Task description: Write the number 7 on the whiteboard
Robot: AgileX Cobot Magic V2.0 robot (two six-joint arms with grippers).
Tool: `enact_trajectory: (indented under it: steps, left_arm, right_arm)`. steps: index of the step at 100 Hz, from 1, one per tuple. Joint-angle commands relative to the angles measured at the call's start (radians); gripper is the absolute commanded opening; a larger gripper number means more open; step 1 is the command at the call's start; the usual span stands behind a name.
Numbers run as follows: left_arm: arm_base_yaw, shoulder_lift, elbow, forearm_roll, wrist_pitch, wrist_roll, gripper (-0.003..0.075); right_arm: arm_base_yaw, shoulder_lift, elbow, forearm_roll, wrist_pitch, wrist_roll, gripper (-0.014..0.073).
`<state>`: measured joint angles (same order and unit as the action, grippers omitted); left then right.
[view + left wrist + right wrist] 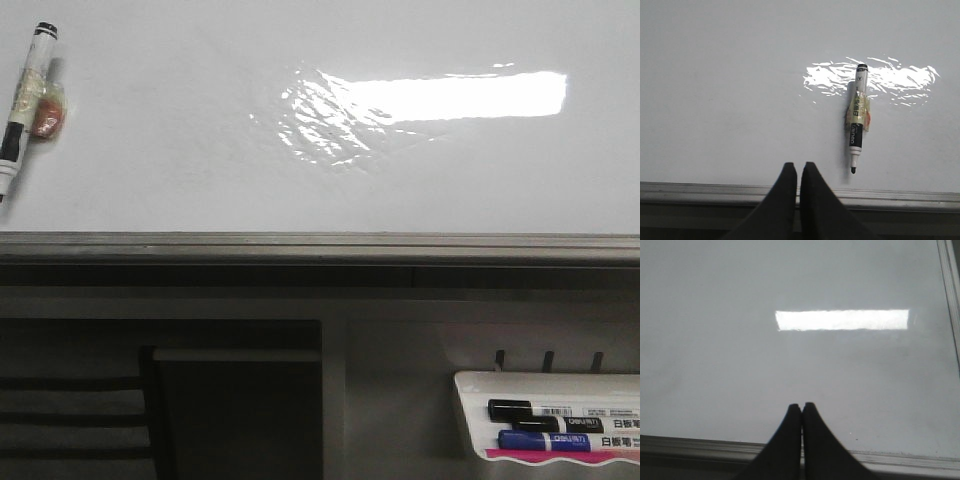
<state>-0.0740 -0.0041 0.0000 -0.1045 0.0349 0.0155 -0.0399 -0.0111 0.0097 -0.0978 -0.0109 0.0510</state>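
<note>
Blank glossy whiteboard (200, 150), no 7 drawn yet. Uncapped marker (856, 120) lying flat at the board's left side, tip toward the rail (715, 190). Left tool (798, 172) and right tool (801, 412) both pinched closed, holding nothing, near the rail. Likely light, stiff, slippery; best gripped mid-barrel at the taped band.

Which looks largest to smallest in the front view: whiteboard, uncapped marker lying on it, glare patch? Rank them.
1. whiteboard
2. glare patch
3. uncapped marker, cut off by the picture's edge, so its full length is unsure.
</note>
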Motion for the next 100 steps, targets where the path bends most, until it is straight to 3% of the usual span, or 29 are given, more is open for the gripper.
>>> enact_trajectory:
  steps: [1, 100]
  left_arm:
    - [0.002, -0.031, 0.035, -0.008, -0.075, 0.002, -0.002]
    - [0.002, -0.031, 0.035, -0.008, -0.104, 0.002, -0.002]
  right_arm:
    - [-0.005, -0.02, 0.031, -0.013, -0.078, -0.002, -0.0071]
    - [-0.005, -0.02, 0.031, -0.011, -0.104, -0.002, -0.0071]
